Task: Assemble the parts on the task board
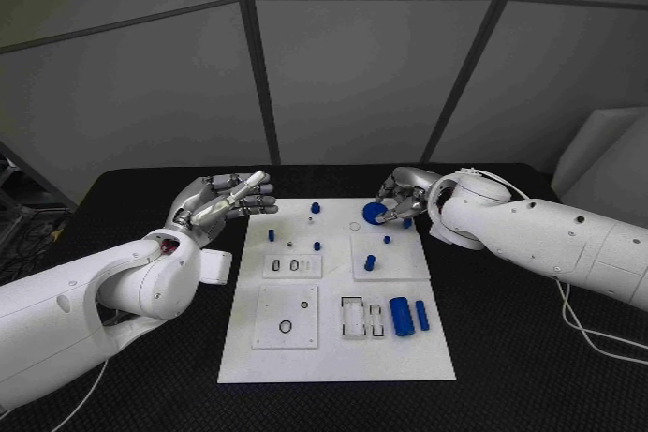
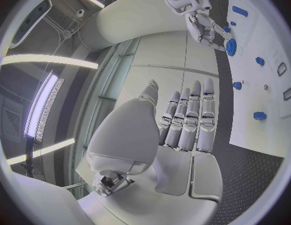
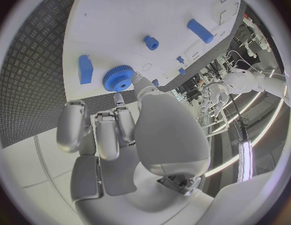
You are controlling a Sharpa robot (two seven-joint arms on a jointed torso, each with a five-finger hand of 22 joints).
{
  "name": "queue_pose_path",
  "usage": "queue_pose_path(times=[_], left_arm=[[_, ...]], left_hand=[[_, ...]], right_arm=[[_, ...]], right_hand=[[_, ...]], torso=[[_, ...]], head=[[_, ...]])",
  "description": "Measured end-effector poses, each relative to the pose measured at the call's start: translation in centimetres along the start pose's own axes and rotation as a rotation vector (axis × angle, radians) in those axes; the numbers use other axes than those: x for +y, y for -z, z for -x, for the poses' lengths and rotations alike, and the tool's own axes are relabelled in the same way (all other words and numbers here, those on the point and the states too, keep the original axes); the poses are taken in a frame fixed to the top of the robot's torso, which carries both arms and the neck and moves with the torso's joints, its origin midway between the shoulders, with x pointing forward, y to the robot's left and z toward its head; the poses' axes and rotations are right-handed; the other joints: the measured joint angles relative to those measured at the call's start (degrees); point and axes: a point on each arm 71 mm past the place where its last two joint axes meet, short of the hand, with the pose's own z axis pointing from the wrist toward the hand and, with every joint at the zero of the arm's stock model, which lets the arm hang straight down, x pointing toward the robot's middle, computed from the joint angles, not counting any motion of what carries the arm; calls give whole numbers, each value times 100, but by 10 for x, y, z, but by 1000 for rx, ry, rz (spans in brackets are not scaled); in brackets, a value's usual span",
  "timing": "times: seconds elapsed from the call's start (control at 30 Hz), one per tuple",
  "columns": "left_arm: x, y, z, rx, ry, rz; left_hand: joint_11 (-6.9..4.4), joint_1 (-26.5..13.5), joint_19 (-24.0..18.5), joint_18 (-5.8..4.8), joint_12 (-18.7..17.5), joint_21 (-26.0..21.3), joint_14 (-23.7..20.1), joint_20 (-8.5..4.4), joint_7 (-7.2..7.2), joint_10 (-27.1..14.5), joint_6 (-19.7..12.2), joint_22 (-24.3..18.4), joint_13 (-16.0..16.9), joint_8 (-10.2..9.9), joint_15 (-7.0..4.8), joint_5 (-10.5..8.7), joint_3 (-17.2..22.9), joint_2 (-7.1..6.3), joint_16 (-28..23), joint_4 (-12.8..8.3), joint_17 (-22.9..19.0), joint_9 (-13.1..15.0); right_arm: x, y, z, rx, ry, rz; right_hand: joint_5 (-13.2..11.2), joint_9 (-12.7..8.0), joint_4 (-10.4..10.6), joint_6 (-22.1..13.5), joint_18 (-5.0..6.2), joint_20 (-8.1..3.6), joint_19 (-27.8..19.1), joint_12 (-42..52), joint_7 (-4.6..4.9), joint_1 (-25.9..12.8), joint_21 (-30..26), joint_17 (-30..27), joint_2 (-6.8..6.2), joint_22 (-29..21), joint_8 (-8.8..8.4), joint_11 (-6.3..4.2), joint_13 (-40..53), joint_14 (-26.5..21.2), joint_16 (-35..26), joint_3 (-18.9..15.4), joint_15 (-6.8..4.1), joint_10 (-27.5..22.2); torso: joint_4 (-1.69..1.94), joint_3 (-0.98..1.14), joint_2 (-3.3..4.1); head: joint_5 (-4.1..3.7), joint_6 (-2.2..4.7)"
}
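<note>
Bare task board lies open along its near edge. Farther back, upright blue pegs and the right robot hand on the blue gear block passage.

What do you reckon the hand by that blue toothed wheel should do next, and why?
Probably close the fingers on the blue gear and lift it a little. The right hand is at the gear on the far part of the task board, fingertips touching it, but a firm hold isn't plain. The left hand hovers off the board's edge with nothing in it.
</note>
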Motion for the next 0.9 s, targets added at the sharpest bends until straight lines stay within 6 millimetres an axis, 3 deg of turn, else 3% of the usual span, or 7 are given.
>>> queue_pose_path(times=[0.47,0.9], left_arm=[[1,-1,0,1,1,4],[1,-1,0,1,1,5]], left_hand=[[0,0,0,0,-23,-14,0,0,0,0,0,-2,0,0,0,0,0,0,-23,0,3,0],[0,0,0,0,-23,-14,0,0,21,0,-21,-1,1,0,0,0,0,0,-23,0,8,0]], right_arm=[[-2,-8,-3,18,-3,-43],[-1,-11,-2,21,-7,-59]], right_hand=[[27,6,30,0,1,1,42,22,0,31,68,-1,31,88,47,21,-1,0,24,-1,0,20],[27,18,29,0,2,1,42,57,-1,82,91,-2,144,126,124,-1,-1,0,47,-1,0,41]], torso=[[3,-2,-5],[3,2,-5]], head=[[-9,-35],[6,-52]])
